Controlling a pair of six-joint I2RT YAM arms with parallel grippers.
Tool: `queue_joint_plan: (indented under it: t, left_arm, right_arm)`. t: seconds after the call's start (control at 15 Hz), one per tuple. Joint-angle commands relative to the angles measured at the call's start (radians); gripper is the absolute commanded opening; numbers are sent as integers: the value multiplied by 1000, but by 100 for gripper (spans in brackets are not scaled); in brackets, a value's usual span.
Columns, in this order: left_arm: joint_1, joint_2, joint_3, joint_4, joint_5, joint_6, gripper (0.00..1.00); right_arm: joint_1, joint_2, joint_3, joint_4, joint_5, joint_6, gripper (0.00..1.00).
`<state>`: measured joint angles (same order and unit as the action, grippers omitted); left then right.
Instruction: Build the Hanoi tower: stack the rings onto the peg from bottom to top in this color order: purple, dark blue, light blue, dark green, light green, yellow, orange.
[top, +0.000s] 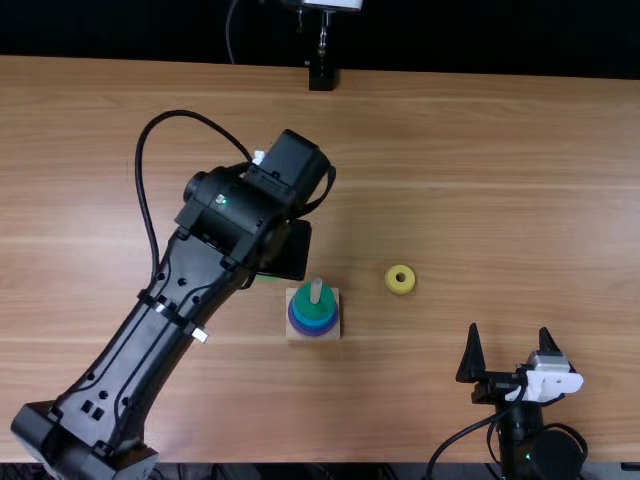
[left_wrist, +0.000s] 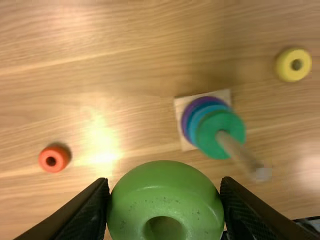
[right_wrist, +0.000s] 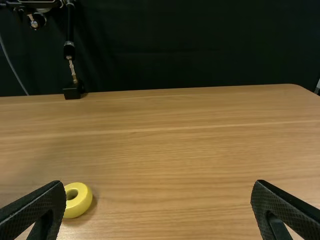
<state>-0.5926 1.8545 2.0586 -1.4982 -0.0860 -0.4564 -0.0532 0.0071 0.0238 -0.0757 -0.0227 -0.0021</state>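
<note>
The light brown table (top: 520, 180) is lying flat, and its wood stripes are running from side to side. A bright shine is glowing on it in the left wrist view. A dark curtain (right_wrist: 200, 45) is hanging behind the far edge, and a black block (top: 321, 78) is sitting at that edge. In the right wrist view, the far corner is curving round.

The left gripper (top: 275, 265) is squeezing the light green ring (left_wrist: 166, 187) near the peg (top: 316, 291). The peg is poking up through the dark green ring (top: 309, 301); blue rings (left_wrist: 196, 114) and the purple ring (left_wrist: 184, 120) are sitting underneath, on a square base (top: 293, 333). The yellow ring (top: 392, 288) is lying right of the peg. The orange ring (left_wrist: 45, 159) is lying across the base from it, well apart.

The right gripper (top: 509, 330) is resting by the near edge, its fingers spreading wide, grabbing nothing. Lots of wood is stretching from the yellow ring to the far edge, giving room to move.
</note>
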Motion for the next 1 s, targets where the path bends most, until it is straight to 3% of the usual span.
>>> queue_joint_plan:
  t: [0.0,0.33,0.6,0.93]
  left_arm:
    - [-27,26,43,-4,3,-46,0]
    - [-99,89,58,-2,3,-74,0]
    - [-124,130,112,-2,3,-116,0]
    - [-139,149,103,-2,3,-120,0]
  right_arm:
    - [-11,-7,-5,-8,-3,-5,100]
    - [-11,-7,-7,-8,-1,-5,100]
    - [-11,-7,-7,-8,-1,-5,100]
    - [-11,-7,-7,-8,-1,-5,100]
